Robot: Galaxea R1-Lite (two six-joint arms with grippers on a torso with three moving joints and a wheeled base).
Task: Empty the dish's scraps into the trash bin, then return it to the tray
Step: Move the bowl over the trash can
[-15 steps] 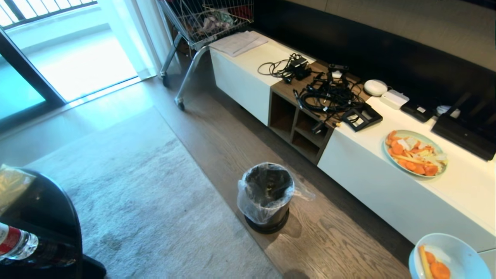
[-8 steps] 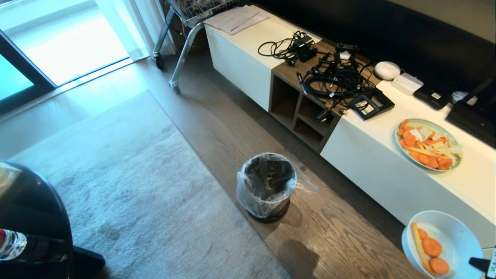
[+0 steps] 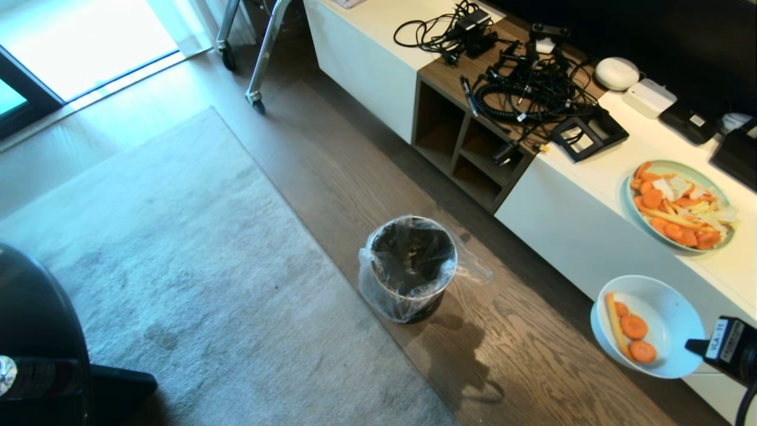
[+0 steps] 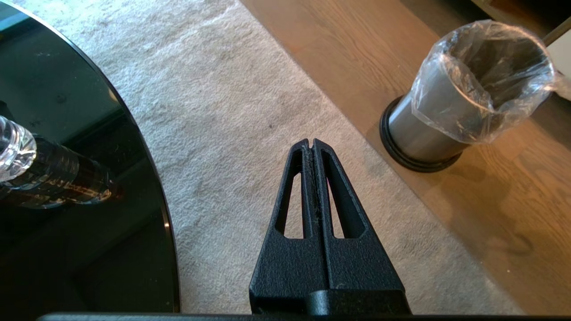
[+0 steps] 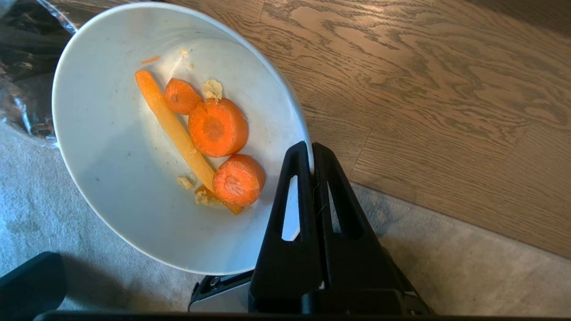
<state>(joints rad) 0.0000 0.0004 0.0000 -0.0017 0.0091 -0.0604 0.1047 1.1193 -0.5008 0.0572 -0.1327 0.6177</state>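
The dish [image 3: 674, 310], a small white bowl, hangs above the wood floor at the right, held level. My right gripper [image 3: 693, 345] is shut on its rim. The scraps [image 3: 633, 327] lie inside it: round orange slices and a long orange stick. The right wrist view shows the dish [image 5: 111, 178], the scraps [image 5: 216, 129] and the right gripper [image 5: 311, 149] pinching the rim. The trash bin [image 3: 410, 266], steel with a clear liner, stands on the floor to the dish's left and apart from it. My left gripper [image 4: 311, 143] is shut and empty over the rug, with the trash bin [image 4: 441, 120] beyond it. The tray is out of view.
A long white cabinet [image 3: 585, 236] runs along the right, bearing a pale-green plate [image 3: 639, 177] of orange pieces and tangled cables [image 3: 520, 89]. A grey rug [image 3: 177, 266] covers the floor at left. A black round table [image 3: 29, 331] carries a bottle [image 4: 49, 176]. A cart's wheeled leg [image 3: 255, 100] stands behind.
The head view has tilted downward, so the whole scene slid up. The dish and my right gripper have come further into view, higher and more to the left, nearer the bin.
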